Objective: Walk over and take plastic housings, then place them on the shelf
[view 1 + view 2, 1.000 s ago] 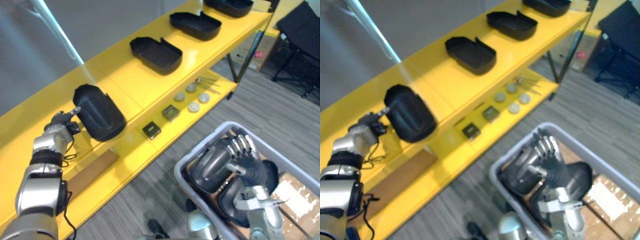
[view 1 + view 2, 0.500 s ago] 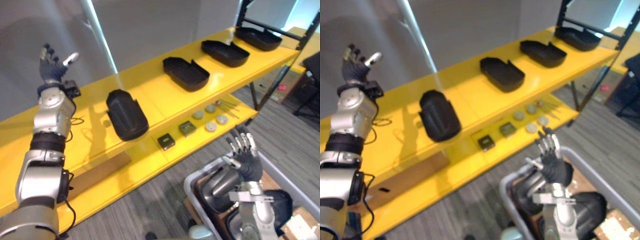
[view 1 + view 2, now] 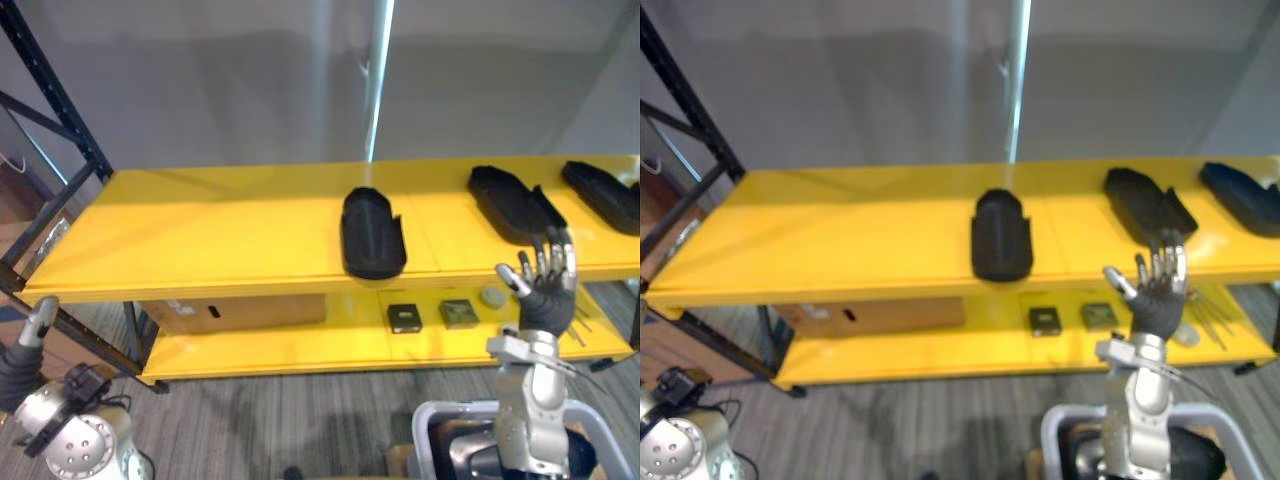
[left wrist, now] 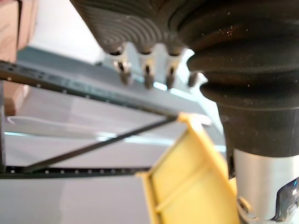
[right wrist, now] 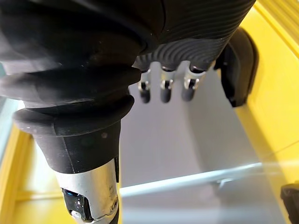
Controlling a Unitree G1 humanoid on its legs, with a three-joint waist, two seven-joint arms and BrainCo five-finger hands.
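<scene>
On the top board of the yellow shelf [image 3: 200,225] a black plastic housing [image 3: 373,233] lies hollow side up near the middle. Two more housings [image 3: 515,203] [image 3: 603,195] lie hollow side up farther right. My right hand [image 3: 543,285] is raised in front of the shelf's edge, open, with straight fingers [image 5: 161,91] and nothing in it. A housing [image 5: 238,65] on the yellow board shows past those fingers. My left hand [image 3: 22,355] is raised at the left, away from the shelf, open and holding nothing. The grey bin [image 3: 440,420] below holds dark housings [image 3: 470,462].
The lower board carries two small dark squares [image 3: 404,318] [image 3: 459,313], a round disc [image 3: 492,296] and a cardboard box [image 3: 232,311]. A black rack upright [image 3: 50,95] and its braces stand at the shelf's left end. Grey carpet lies in front.
The camera has swung to face the shelf straight on. My left arm rose higher at the left. My right hand lifted from the bin to shelf height.
</scene>
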